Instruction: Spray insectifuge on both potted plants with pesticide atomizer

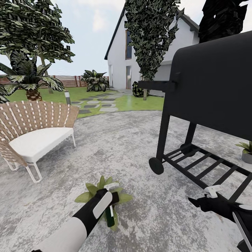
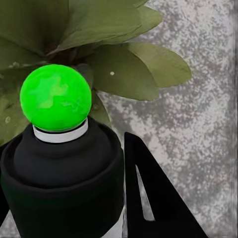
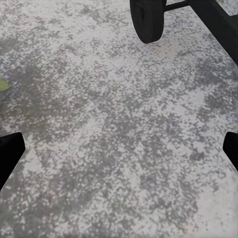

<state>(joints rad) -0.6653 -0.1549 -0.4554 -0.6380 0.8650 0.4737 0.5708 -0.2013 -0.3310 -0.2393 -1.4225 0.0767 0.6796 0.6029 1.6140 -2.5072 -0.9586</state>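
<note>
My left gripper (image 1: pixel 111 202) is shut on the pesticide atomizer (image 1: pixel 110 218), a dark green bottle hanging over the patio. In the left wrist view its black neck (image 2: pixel 64 163) carries a round spray head (image 2: pixel 55 97) that shows bright green, with one black finger (image 2: pixel 148 198) beside it. Directly beneath the bottle is a potted plant (image 1: pixel 99 190) with broad green leaves (image 2: pixel 124 69); its pot is hidden. A thinner-leaved potted plant (image 1: pixel 246 148) in a grey pot stands at the far right behind the grill's frame. My right gripper (image 1: pixel 201 202) hangs open over bare stone (image 3: pixel 119 148).
A big black grill (image 1: pixel 210 80) on a wheeled frame (image 1: pixel 156 165) stands at the right; its wheel (image 3: pixel 147 20) is near my right gripper. A wicker chair (image 1: pixel 35 129) with a white cushion is at the left. Lawn, stepping stones (image 1: pixel 105 105), a fence and a white house lie beyond.
</note>
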